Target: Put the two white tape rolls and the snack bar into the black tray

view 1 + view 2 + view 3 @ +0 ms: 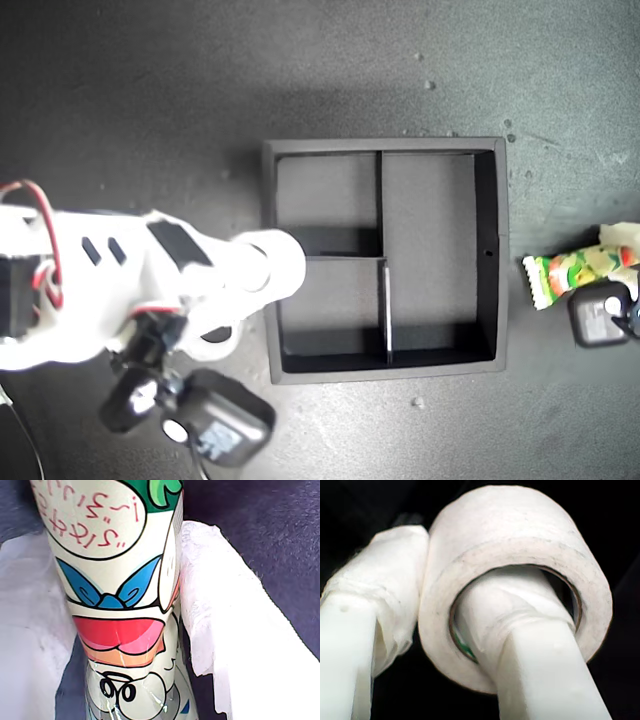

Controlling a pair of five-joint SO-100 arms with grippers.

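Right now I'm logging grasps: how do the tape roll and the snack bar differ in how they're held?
The tape roll is a plain white ring, with one finger of my second end effector through its hole. The snack bar is long and printed, lying between my first end effector's padded fingers. The roll hangs at the black tray's edge; the bar lies outside the tray.

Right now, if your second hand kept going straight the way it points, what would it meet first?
Probably the square matte black tray: my second hand, shut on a small white tape roll, shows only black beyond it; depth is unclear.
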